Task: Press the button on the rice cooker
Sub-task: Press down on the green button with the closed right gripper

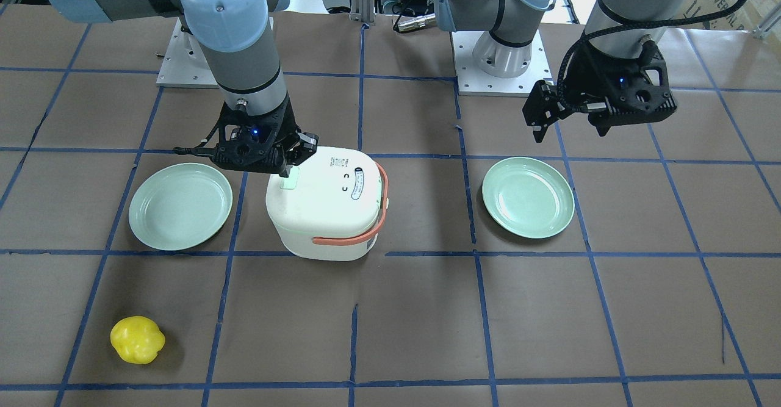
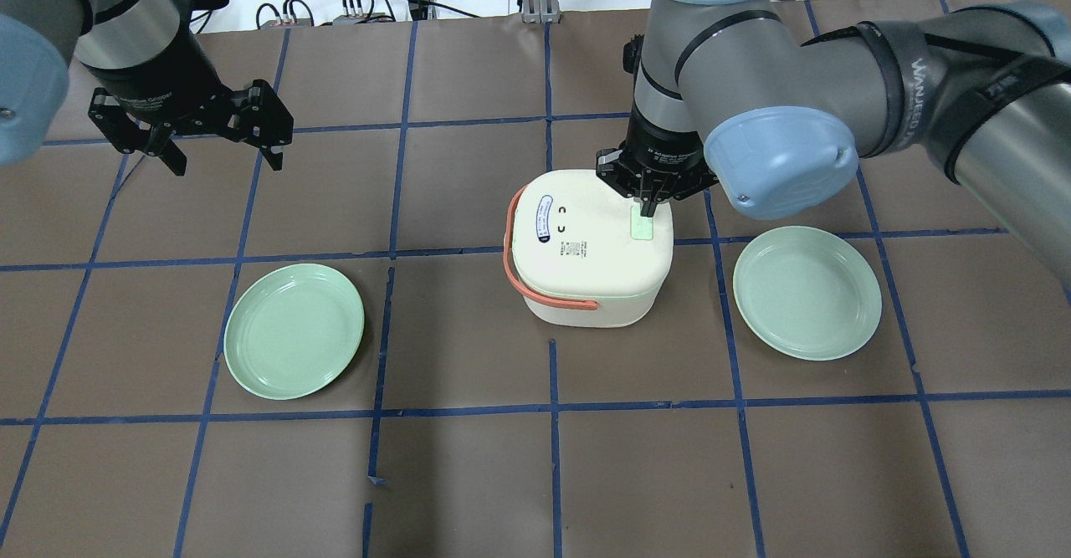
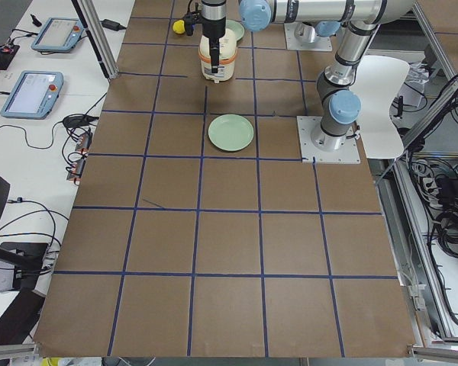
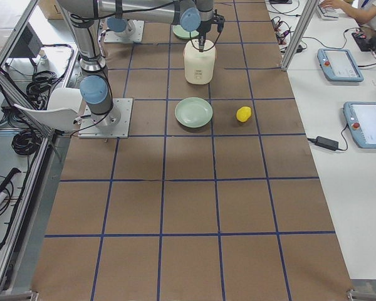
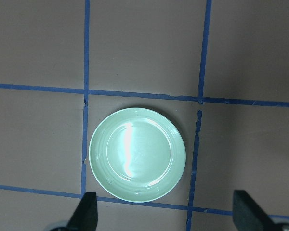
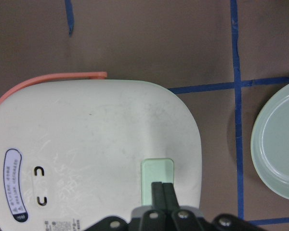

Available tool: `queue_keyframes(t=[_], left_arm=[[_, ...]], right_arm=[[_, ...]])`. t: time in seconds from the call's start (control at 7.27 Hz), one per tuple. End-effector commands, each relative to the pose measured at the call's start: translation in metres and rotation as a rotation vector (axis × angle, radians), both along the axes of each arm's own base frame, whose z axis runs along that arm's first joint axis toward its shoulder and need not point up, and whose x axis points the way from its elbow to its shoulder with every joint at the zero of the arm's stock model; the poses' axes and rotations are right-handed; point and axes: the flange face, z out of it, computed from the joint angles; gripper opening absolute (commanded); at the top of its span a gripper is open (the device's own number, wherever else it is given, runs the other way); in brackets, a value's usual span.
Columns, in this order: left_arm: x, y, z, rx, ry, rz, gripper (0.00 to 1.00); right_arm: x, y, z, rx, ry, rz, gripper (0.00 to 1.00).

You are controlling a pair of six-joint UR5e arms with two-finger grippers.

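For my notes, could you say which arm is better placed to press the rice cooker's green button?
The right gripper, shut, sits over the pale green rectangular button on the white rice cooker; the open left gripper hangs well apart from it.

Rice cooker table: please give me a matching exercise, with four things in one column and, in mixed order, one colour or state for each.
1. right claw
2. left claw
3. cooker handle
4. pepper

A. orange
B. open, over a plate
C. yellow
D. shut, at the green button

Pairs: 1-D, 2-B, 3-A, 4-C
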Motion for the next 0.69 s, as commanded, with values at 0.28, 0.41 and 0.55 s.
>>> queue_keyframes(t=[0.28,0.41,0.55], left_arm=[[0.0,0.0003,0.0004,-0.001,0.0,0.0,1.0],[0.0,-0.0002,-0.0003,0.001,0.0,0.0,1.0],[0.0,-0.0002,-0.0003,0.001,0.0,0.0,1.0]], right_arm=[[-0.0002,0.0019,-0.0084,0.011,-0.002,0.003,0.04],[0.0018,0.0011,-0.0112,0.013,-0.003,0.003,0.04],[0.0057,-0.001,-0.0133,-0.001,-0.006,0.009,0.04]])
